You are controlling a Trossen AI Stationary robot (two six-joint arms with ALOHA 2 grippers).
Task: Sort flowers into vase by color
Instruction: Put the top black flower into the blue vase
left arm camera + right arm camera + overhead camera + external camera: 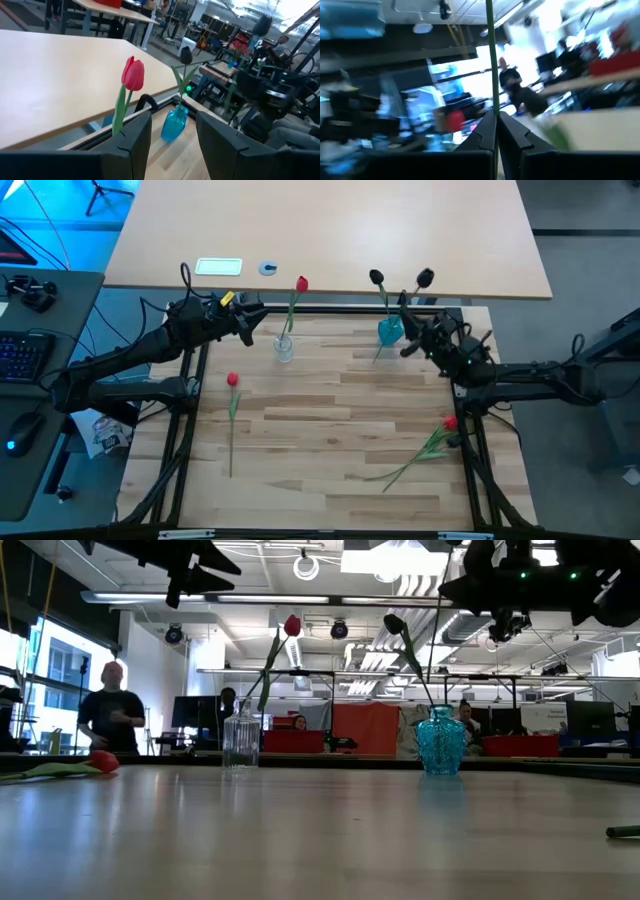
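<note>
Nearest the lens, the right gripper [495,127] pinches a black flower's stem [490,55], seemingly at two o'clock above the blue vase [390,331]; misalignment could tip it, left gripper [172,130] partly open

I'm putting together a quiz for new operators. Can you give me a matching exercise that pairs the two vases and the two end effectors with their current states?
Things:
1. clear glass vase
2. blue vase
3. left end effector
4. right end effector

States:
A. shut on a thin green stem
B. holds a black flower
C. open, gripping nothing
D. holds a red flower

Pairs: 1-D, 2-B, 3-C, 4-A
</note>
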